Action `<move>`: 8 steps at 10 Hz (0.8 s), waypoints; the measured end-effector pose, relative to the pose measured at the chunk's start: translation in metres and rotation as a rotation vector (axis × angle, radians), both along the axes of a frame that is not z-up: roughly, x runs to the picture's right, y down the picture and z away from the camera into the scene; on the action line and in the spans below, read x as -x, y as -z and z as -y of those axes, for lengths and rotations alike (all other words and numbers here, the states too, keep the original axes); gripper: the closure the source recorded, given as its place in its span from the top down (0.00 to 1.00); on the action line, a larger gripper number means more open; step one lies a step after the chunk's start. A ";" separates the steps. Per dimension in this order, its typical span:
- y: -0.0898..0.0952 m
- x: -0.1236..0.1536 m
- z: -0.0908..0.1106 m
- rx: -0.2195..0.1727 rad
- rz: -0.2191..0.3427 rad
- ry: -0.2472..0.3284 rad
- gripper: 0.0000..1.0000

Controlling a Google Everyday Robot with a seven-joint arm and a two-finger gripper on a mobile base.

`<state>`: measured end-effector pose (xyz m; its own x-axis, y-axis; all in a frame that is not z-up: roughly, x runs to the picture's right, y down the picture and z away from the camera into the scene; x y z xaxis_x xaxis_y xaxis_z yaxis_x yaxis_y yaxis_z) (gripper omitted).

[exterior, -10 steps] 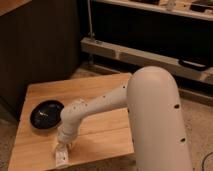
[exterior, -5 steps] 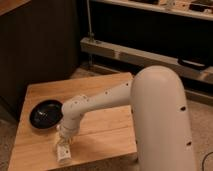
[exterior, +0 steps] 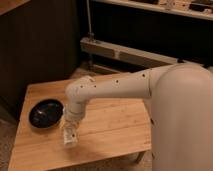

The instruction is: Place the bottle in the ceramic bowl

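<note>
Gripper [exterior: 70, 132] has lifted away from the bench's [exterior: 116, 126] front edge, now just right of the ceramic bowl [exterior: 46, 113]. Bottle [exterior: 69, 140] seems to hang at its tip; grip state you cannot tell. Bowl empty; placing remains.

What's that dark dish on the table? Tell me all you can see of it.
The ceramic bowl is round, shallow and glossy black, with a few pale glints inside. It sits upright on the wooden table, near the end at the picture's left, and looks empty. The gripper hangs close beside its rim, toward the table's front edge; whether they touch is unclear.
</note>
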<state>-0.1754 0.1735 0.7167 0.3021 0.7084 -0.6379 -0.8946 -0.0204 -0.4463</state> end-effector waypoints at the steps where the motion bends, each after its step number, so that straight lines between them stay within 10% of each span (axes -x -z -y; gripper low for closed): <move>1: -0.002 -0.004 0.005 -0.011 -0.014 0.001 0.00; 8: -0.055 0.049 0.014 0.001 0.085 0.051 0.00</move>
